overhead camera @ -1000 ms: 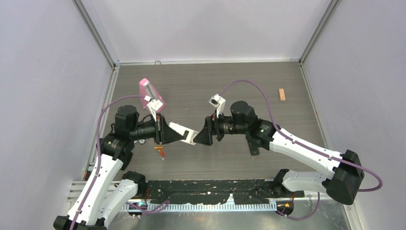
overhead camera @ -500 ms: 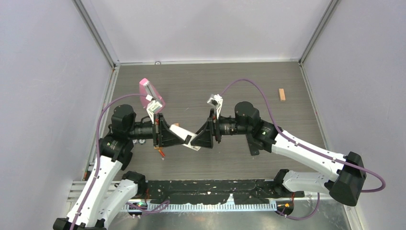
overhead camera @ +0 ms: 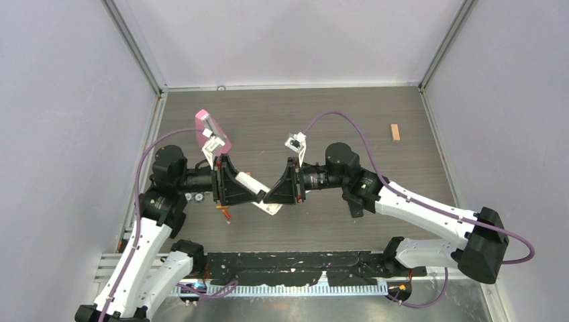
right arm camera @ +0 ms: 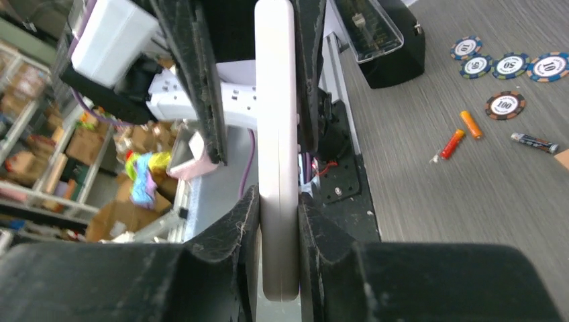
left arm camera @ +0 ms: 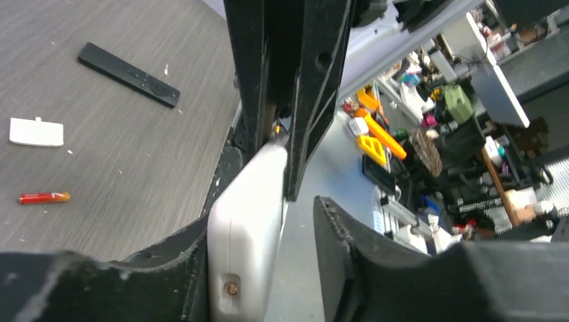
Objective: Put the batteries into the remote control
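Above the near middle of the tabletop, a white remote bridges two grippers. The right gripper is clamped flat on both its faces. The left gripper stands slack, with one finger against the casing and the other clear of it. This reads as the hand-over step, with loading not yet begun.

The batteries (thin orange-red cylinders) lie loose on the tabletop below the left gripper, toward the near left corner, close to some poker chips. The next move likely calls for the left gripper to close on the remote again and the right to let go. The battery compartment is open, its white cover lying loose on the tabletop.

Farther back, a pink box and, by the right edge, a wooden block sit on dark wood-grain laminate. Pale lilac walls enclose it all.
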You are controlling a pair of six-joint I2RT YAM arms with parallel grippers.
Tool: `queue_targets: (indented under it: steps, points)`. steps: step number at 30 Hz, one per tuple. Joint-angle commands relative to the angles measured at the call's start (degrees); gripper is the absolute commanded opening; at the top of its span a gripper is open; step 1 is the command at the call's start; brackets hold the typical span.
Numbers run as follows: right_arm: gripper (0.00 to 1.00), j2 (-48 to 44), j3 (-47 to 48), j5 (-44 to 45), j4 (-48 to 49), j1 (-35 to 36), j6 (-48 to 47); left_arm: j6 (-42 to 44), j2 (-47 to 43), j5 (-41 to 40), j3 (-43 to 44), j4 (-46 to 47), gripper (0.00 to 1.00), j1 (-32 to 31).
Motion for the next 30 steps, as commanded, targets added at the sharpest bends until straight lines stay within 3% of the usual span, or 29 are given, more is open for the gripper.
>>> queue_targets:
  steps: [1, 7, 13, 18, 21, 28, 30]
  points:
    - [0.05, -1.0, -3.9, 9.3, 11.2, 0.3, 10.3, -15.8, -1.1, -7.4, -2.5, 20.5, 0.52, 0.0]
    - [0.05, 0.5, -10.7, 19.6, 30.9, 0.8, 28.7, -31.8, -3.7, -24.7, -11.5, 42.1, 0.58, -0.4]
    - [0.06, 2.1, -12.1, 25.9, 38.1, 1.7, 36.7, -33.1, -5.1, -31.2, -13.2, 43.5, 0.62, -2.5]
    - [0.05, 4.8, -13.5, 29.3, 46.2, 3.2, 43.6, -33.7, -6.2, -37.4, -15.9, 45.8, 0.57, -5.6]
    - [0.05, 5.7, -13.7, 30.5, 47.7, 3.9, 44.5, -33.1, -5.7, -38.1, -15.8, 45.7, 0.44, -6.7]
    - [0.05, 4.7, -14.4, 31.7, 45.7, 4.2, 43.6, -30.7, -6.2, -39.8, -14.7, 41.5, 0.0, -6.7]
    - [0.06, 4.2, -14.8, 31.3, 44.7, 4.2, 43.3, -29.6, -6.3, -40.0, -14.4, 40.2, 0.0, -6.7]
